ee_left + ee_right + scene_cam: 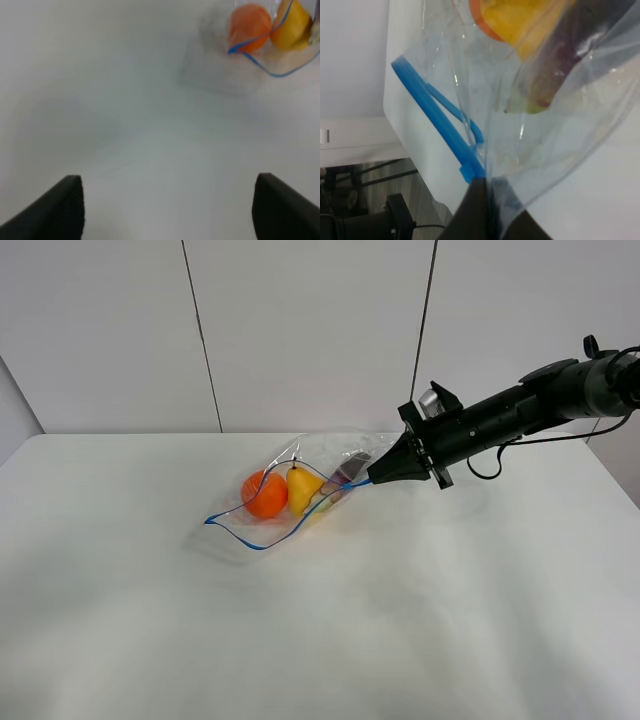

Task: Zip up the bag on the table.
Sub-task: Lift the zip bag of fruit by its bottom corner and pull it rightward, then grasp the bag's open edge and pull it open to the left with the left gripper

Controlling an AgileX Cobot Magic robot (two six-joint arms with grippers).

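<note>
The clear bag [285, 502] lies mid-table on the white table [320, 640], holding an orange item [264, 494], a yellow one [302, 488] and a dark purple one [348, 472]. Its blue seal strip [262, 543] gapes open in a curve along the near side. My right gripper [375, 478] is shut on the strip's right end; the right wrist view shows its fingers [480, 210] pinching the strip [437, 117] and the bag [550, 130]. My left gripper [167, 215] is open, above bare table, well apart from the bag [270, 35]. It does not show in the exterior view.
The right arm [520, 410] reaches in from the right, above the table. A white panelled wall [310, 330] stands behind the table's far edge. In the right wrist view the table's edge [390, 115] shows, with dark equipment [375, 220] below it.
</note>
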